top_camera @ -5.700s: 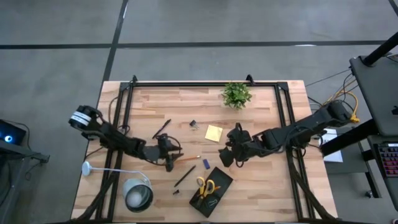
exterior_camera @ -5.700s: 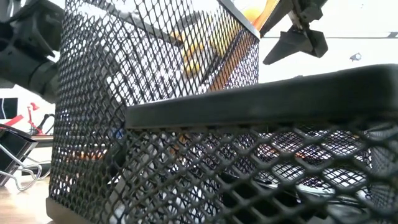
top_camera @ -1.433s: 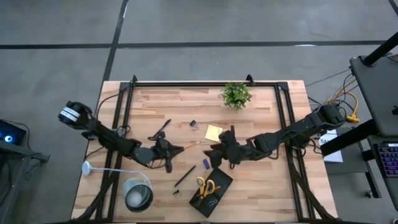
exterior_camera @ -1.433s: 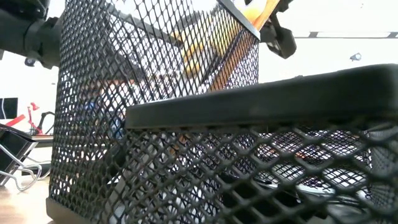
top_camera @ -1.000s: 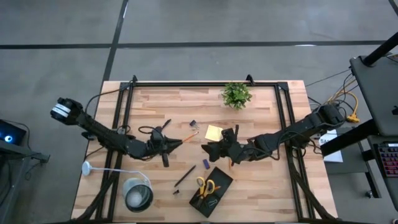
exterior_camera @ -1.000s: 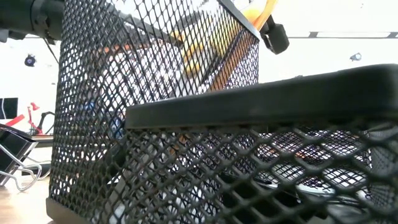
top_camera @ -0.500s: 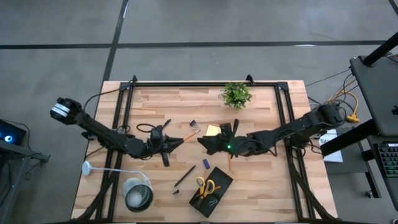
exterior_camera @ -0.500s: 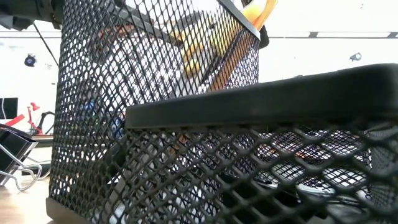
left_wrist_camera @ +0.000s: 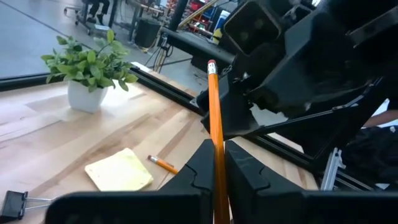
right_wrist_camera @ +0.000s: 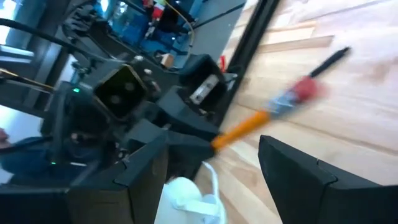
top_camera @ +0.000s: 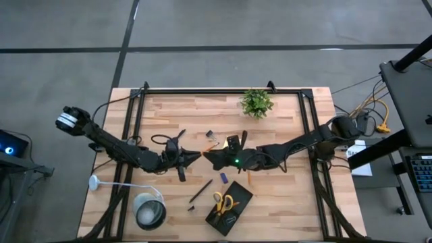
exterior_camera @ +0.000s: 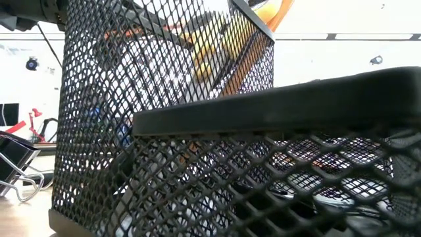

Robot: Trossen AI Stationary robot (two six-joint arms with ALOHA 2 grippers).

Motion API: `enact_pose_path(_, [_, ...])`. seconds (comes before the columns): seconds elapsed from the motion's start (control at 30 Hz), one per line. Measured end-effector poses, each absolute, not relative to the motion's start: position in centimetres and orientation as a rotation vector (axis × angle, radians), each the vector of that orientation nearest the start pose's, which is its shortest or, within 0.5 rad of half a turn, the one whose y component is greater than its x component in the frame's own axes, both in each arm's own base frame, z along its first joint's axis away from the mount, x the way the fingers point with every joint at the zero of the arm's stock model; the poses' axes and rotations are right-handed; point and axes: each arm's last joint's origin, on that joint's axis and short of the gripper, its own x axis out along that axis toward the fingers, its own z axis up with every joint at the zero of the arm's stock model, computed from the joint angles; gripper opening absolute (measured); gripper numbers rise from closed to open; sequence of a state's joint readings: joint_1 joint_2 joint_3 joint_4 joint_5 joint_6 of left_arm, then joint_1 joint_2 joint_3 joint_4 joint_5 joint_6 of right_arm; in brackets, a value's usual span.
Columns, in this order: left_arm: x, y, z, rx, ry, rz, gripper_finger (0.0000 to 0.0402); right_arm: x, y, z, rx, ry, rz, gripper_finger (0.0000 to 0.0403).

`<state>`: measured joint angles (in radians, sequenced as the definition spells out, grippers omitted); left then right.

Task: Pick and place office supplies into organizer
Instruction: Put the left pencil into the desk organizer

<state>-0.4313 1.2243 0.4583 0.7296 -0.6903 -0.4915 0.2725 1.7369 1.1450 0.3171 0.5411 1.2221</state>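
Handover looks to be the step in hand, and it turns on how the orange pencil point(left_wrist_camera: 213, 118) lies between the two grippers. The left gripper point(left_wrist_camera: 215, 163) has its jaws pressed onto the pencil's lower shaft, so that in the left wrist view the pencil stands out past the fingertips with its eraser end leading, straight toward the right arm. In the high view the left gripper point(top_camera: 191, 157) and the right gripper point(top_camera: 210, 158) meet nose to nose above the middle of the table point(top_camera: 290, 196), with the pencil's long axis running along the line that joins them. The right gripper point(right_wrist_camera: 214, 144) has its jaws partly open, and the right wrist view shows the eraser end point(right_wrist_camera: 302, 90) reaching in between its fingers, apparently not yet touched. The right arm is the nearer one to the organizer point(top_camera: 229, 207), which sits toward the table's near edge with the yellow-handled scissors point(top_camera: 223, 201) already in it.
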Motion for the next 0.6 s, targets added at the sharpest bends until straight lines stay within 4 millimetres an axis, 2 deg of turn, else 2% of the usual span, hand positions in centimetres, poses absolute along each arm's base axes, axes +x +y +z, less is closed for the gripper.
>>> enact_pose_path(0.23, [22.39, -8.28, 22.2, -0.468, -0.031, 0.26, 0.0002, 38.29, 8.45, 25.76, 1.082, 0.039, -0.387, 0.0209])
enact_pose_path(0.6, [22.39, -8.29, 22.21, -0.468, -0.03, 0.256, 0.0001, 38.19, 8.38, 25.55, 1.035, 0.065, -0.403, 0.0103])
